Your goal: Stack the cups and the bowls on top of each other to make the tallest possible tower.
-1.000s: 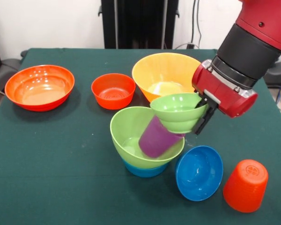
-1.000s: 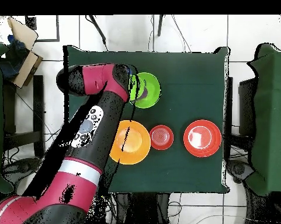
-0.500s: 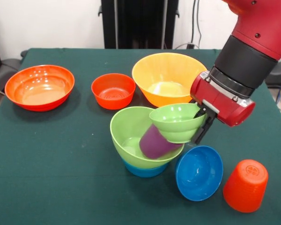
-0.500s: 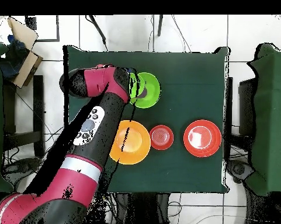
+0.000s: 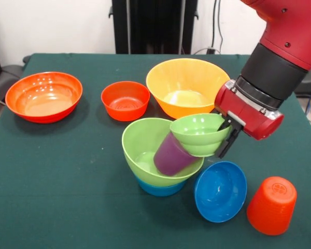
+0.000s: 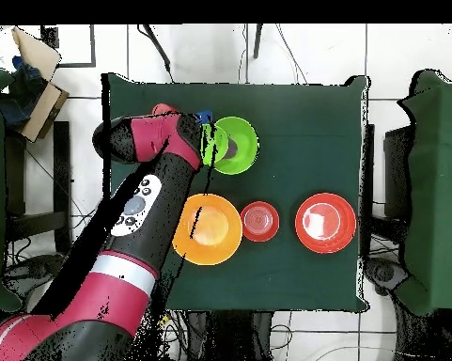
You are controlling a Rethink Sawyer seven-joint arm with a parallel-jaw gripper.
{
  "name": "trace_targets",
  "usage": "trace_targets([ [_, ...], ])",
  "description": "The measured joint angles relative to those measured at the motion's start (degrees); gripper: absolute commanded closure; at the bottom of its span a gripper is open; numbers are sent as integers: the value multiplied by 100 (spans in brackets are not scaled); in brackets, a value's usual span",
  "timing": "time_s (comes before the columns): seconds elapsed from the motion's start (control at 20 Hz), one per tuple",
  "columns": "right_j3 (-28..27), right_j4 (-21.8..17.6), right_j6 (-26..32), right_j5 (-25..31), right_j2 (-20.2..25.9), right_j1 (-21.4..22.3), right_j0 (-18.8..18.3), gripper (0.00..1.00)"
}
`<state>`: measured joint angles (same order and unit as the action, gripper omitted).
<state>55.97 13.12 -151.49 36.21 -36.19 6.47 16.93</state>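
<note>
Holding the small light green bowl (image 5: 201, 135) by its right rim, your end effector (image 5: 225, 136) has one finger inside the bowl and one outside, pinching the thin wall. The bowl sits tilted over the right edge of the tower (image 5: 160, 155), whose base is a large light green bowl (image 5: 140, 142) nested on a light blue bowl (image 5: 158, 189). Inside that large green bowl a purple cup (image 5: 171, 154) leans on its side, its upper end touching the underside of the held bowl.

You should expect these pieces to be light, stiff and glossy, so they likely slip under a pinch and slide off one another readily. A rim grip looks like the sensible hold, since the rounded walls offer little else. The leaning cup gives a poor seat; a bowl released there would probably tip.

Elsewhere on the bench (image 5: 67, 171), the yellow-orange bowl (image 5: 184, 85) at the far side holds nothing you can see, likewise the medium red-orange bowl (image 5: 125, 99) and the large red-orange bowl (image 5: 43, 96) at far left. Near right, a dark blue bowl (image 5: 220, 191) rests tipped, just beside an upturned orange-red cup (image 5: 272, 205).
</note>
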Motion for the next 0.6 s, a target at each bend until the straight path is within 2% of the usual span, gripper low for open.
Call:
trace_targets([
  [0.6,66,36,0,-1,-64,-3,164,100],
])
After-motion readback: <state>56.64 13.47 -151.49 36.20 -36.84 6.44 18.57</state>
